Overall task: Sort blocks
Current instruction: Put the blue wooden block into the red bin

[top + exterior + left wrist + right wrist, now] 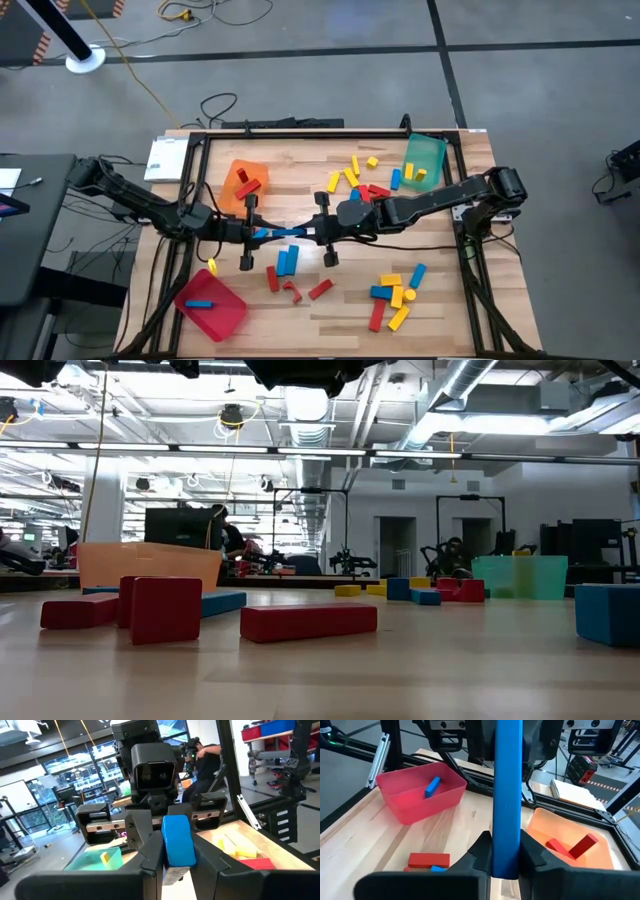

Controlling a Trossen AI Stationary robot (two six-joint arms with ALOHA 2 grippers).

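I had both grippers meeting above the table's middle, the left gripper [268, 234] and right gripper [300, 232] each clamped on opposite ends of 1 blue block [284, 233]. Loose blocks [392, 295] lay scattered around; the red tray [420, 790] held 1 blue piece.

Bright, even overhead light fills my workspace; shadows stay soft, ceiling lamps glare, and my nearest fingers blur.
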